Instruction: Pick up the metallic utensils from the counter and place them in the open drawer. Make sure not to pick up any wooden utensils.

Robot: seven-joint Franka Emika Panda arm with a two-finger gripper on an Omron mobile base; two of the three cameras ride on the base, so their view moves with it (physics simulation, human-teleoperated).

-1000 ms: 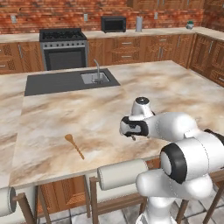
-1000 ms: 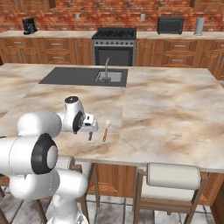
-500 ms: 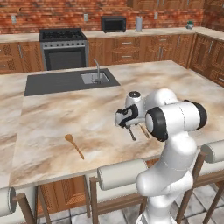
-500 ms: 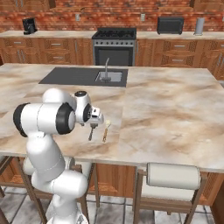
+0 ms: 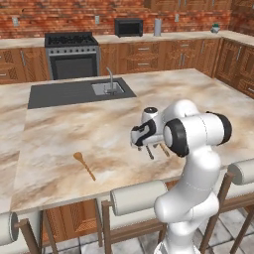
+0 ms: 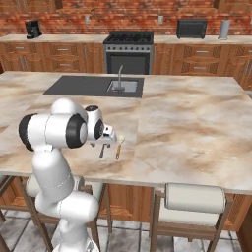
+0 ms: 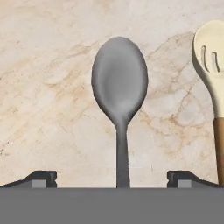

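A grey metal spoon [image 7: 119, 81] lies on the marble counter [image 5: 74, 124], its handle running down between my open gripper's [image 7: 112, 177] two fingertips, which stand apart from it on either side. The gripper [image 5: 142, 144] hovers just above the spoon [image 5: 150, 153] near the counter's front edge. Right beside it lies a cream-headed slotted spoon [image 7: 210, 57] with a tan handle, also visible from the right base [image 6: 119, 146]. An orange-brown wooden spoon [image 5: 84, 165] lies further left. The grey spoon [image 6: 102, 150] sits below the hand [image 6: 105, 140]. The open drawer is out of view.
A dark sink panel [image 5: 59, 92] with a basin and tap [image 5: 110, 79] sits at the counter's back. Padded stools [image 5: 138, 197] [image 6: 196, 198] stand along the front edge. A stove [image 5: 72, 59] and cabinets line the brick wall.
The arm's upper links have swung upright. The hand has shifted slightly left over the two spoons. The jaws stay wide and the utensils have not moved.
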